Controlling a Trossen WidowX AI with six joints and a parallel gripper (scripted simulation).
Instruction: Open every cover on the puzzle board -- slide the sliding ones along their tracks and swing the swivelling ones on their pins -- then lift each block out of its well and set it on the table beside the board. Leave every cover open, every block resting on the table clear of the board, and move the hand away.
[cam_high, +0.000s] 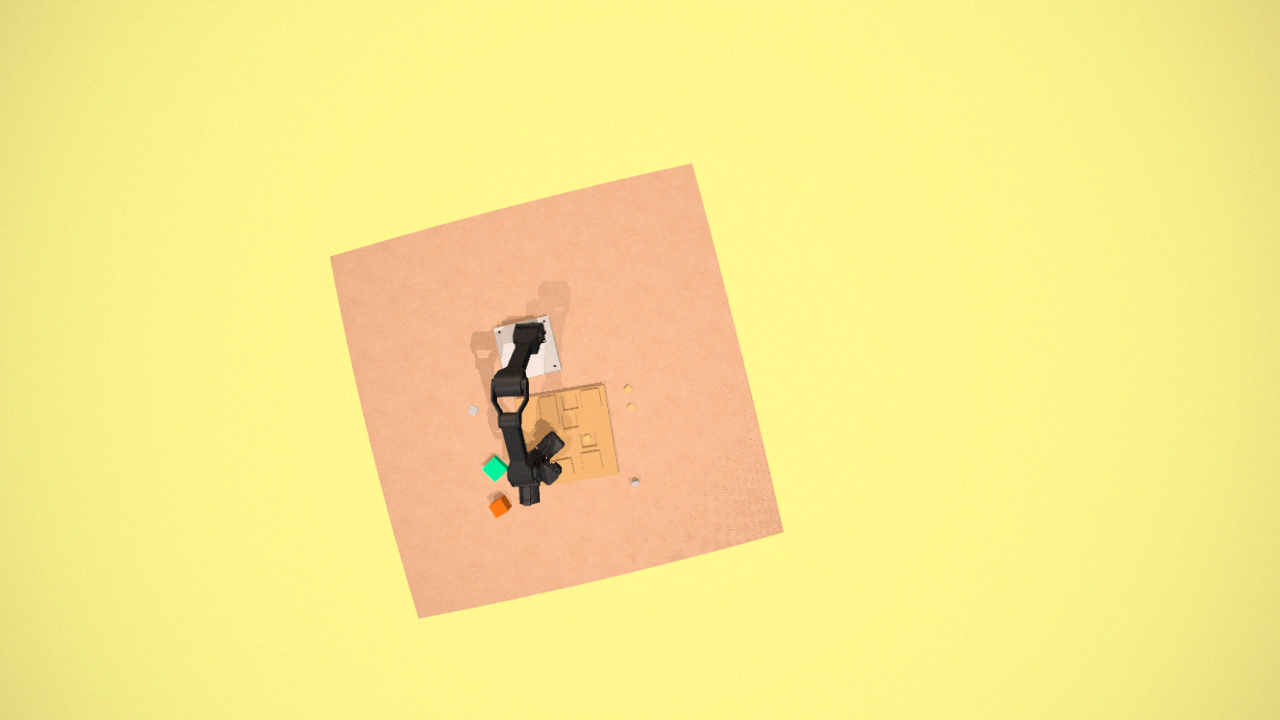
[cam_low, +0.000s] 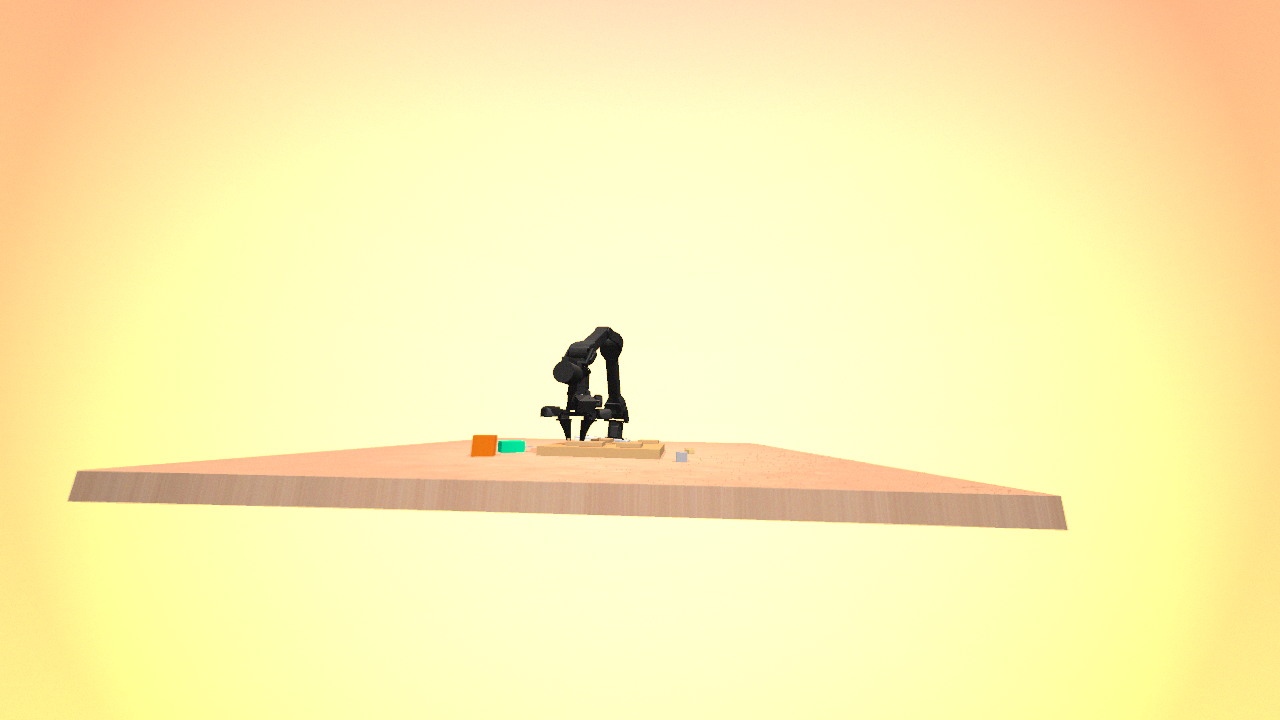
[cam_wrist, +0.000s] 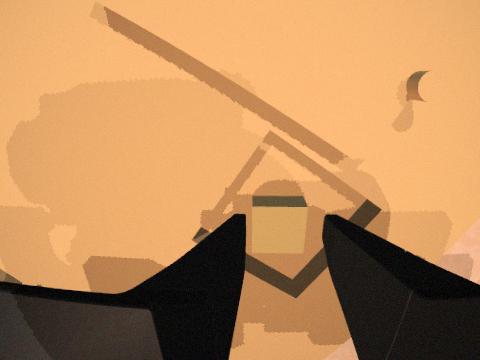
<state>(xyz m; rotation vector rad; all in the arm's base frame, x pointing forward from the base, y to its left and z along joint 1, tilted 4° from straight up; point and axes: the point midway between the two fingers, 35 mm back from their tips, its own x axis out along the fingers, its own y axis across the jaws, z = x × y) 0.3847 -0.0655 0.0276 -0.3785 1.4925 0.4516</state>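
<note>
The tan puzzle board lies flat on the table, just in front of the arm's base. My gripper hangs low over the board's near left corner, fingers pointing down. In the wrist view the fingers stand partly apart on either side of a small square block in an open square well, with a gap on each side. A green block and an orange block rest on the table left of the board.
The arm's white base plate sits behind the board. Small grey cubes and two small yellow bits lie around the board. A round pin shows on the board.
</note>
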